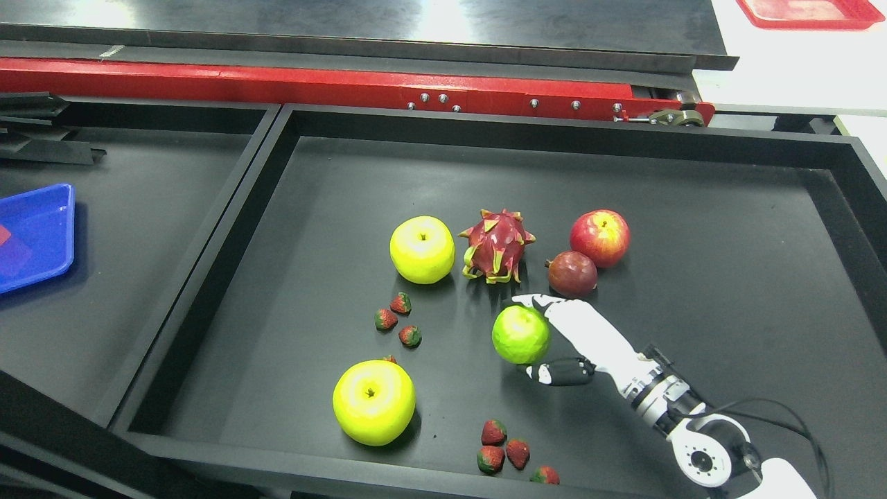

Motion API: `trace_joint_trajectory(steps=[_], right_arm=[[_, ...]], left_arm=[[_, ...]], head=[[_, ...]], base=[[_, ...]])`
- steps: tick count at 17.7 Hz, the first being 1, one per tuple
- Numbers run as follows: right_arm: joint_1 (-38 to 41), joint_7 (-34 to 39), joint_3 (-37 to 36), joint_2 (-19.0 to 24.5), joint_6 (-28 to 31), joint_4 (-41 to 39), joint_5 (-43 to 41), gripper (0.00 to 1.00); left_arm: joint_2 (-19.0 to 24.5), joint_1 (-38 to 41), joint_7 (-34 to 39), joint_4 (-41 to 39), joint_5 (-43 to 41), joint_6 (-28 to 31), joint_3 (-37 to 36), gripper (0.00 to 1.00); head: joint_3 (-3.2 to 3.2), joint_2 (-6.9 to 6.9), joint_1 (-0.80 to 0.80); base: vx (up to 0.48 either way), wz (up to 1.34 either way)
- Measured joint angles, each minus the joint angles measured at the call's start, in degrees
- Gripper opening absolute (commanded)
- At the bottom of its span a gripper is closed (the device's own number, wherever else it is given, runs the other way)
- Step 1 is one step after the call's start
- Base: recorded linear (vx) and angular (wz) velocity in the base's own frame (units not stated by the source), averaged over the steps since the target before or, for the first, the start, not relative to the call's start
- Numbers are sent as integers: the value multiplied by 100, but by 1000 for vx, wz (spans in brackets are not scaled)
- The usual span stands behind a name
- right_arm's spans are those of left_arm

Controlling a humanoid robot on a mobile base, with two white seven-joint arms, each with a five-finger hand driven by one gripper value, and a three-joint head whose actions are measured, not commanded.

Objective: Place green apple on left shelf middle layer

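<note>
The green apple [516,335] lies in the middle of the large black tray [693,173], in front of the dragon fruit. My right hand [532,337] comes in from the lower right and cups the apple from its right side. The white fingers [554,306] lie over the apple's far side and the dark thumb [565,372] sits under its near side, both touching it. The apple appears to rest on the tray floor. My left arm is out of view, and no shelf is in view.
Close around the apple are a dragon fruit [495,246], a dark passion fruit [572,273], a red apple [600,238], two yellow apples [422,249] [374,401] and scattered strawberries [396,319] [504,449]. A blue tray [34,235] lies in the left compartment.
</note>
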Motion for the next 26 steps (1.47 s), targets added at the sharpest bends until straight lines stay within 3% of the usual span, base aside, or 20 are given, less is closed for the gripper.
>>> trace_joint_trajectory(steps=[4, 8, 17, 26], right_arm=[[-54, 69, 89, -89, 49, 4, -409, 100], [-36, 102, -64, -9, 52, 12, -1382, 100], [483, 4, -816, 969, 13, 27, -3917, 100], [773, 53, -1097, 1434, 8, 27, -4700, 100]], left_arm=[[0, 0, 0, 0, 0, 9, 0, 100], [0, 0, -5, 0, 0, 9, 0, 100], [0, -1, -6, -1, 0, 10, 0, 100], [0, -1, -6, 1, 0, 12, 0, 100]], head=[[0, 0, 0], [0, 0, 0], [0, 0, 0], [0, 0, 0]], base=[[0, 0], [0, 0], [0, 0], [0, 0]])
